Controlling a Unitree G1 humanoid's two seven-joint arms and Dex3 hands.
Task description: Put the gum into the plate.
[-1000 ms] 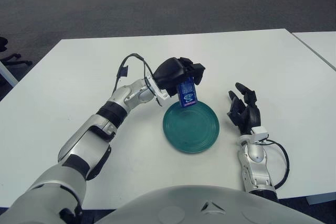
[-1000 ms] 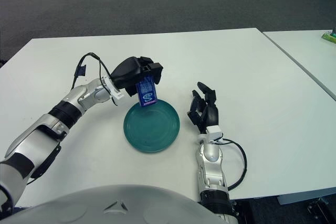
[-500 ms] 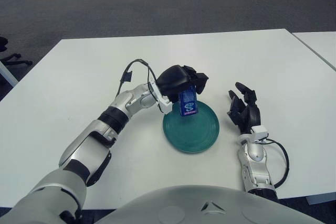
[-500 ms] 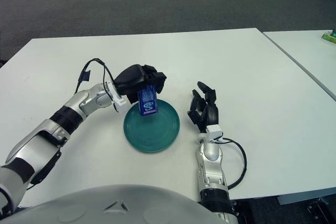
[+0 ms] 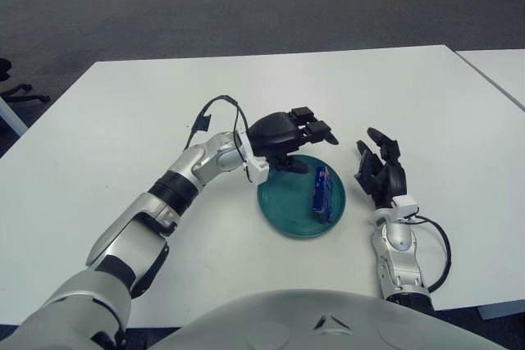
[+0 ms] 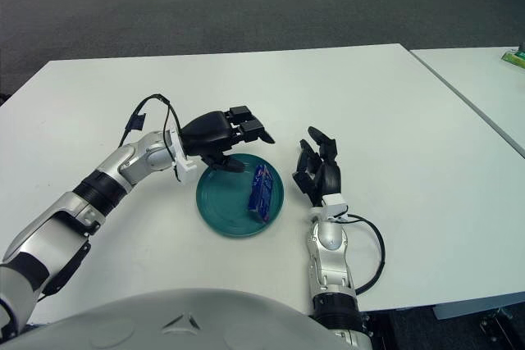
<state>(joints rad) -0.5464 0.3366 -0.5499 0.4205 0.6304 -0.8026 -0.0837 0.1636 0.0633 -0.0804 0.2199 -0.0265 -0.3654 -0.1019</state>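
A blue gum pack [image 5: 322, 192] lies in the right half of the round teal plate [image 5: 283, 208] on the white table; it also shows in the right eye view [image 6: 262, 190]. My left hand [image 5: 297, 138] hovers over the plate's far left rim, fingers spread open and empty, just left of the gum. My right hand [image 5: 380, 171] rests upright on the table to the right of the plate, fingers relaxed and holding nothing.
The white table [image 5: 123, 120] stretches wide around the plate. A second white table [image 6: 484, 88] stands at the right with a small green item [image 6: 515, 57] on it. Grey carpet lies beyond the far edge.
My left hand opened and let go of the gum, which dropped into the plate and now lies on its narrow long edge in the plate's right side. The right hand has not moved.
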